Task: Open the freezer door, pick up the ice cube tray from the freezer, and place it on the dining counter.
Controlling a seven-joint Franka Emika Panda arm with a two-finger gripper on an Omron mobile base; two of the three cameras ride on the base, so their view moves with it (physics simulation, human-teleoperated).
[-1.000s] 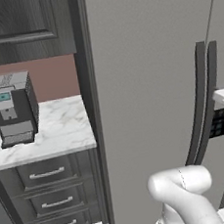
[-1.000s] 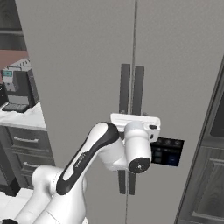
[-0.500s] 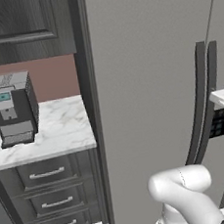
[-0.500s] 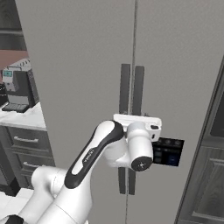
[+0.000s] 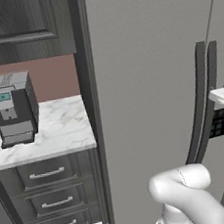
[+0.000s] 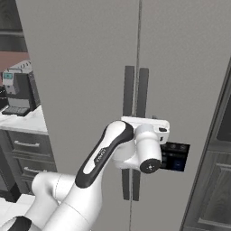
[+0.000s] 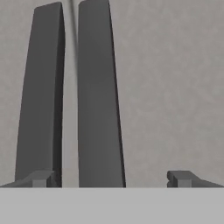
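The tall grey freezer stands shut, so the ice cube tray is hidden and the dining counter is out of view. Two dark vertical bar handles sit side by side at the seam. My gripper is open and close to them. The right-hand handle, on the freezer door, lies between my fingertips without touching them. My left fingertip sits in front of the left-hand handle. In the right base view my hand is level with the middle of the handles.
A dark display panel is set in the right door just below my hand. Left of the freezer, a coffee machine stands on a narrow marble top over dark drawers. Dark cabinets flank the right side.
My forearm and wrist have swung a little up and to the right while the hand has stayed at the handles. The jaws stay wide and the doors stay shut.
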